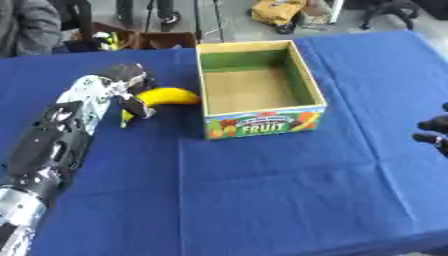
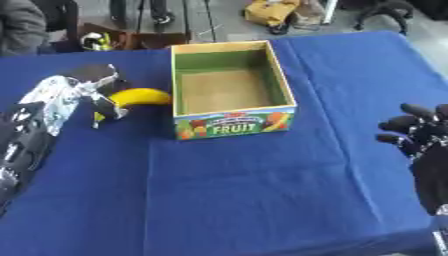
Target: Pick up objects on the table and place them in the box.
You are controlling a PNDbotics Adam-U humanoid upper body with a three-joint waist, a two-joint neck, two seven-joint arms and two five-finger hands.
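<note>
A yellow banana [image 1: 169, 96] lies on the blue tablecloth just left of the open cardboard box [image 1: 262, 121] marked FRUIT. The box is empty inside. My left hand [image 1: 131, 85] reaches in from the lower left and curls its fingers round the banana's left end, hiding part of it. The banana's stem tip [image 1: 126, 119] pokes out below the hand. My right hand [image 2: 418, 131] hovers at the right edge of the table, fingers spread open and holding nothing, far from the box.
The blue tablecloth [image 1: 262, 190] covers the whole table. Beyond the far edge stand an open brown carton [image 1: 144, 40], a yellow bag [image 1: 276, 10] on the floor and a seated person at the top left.
</note>
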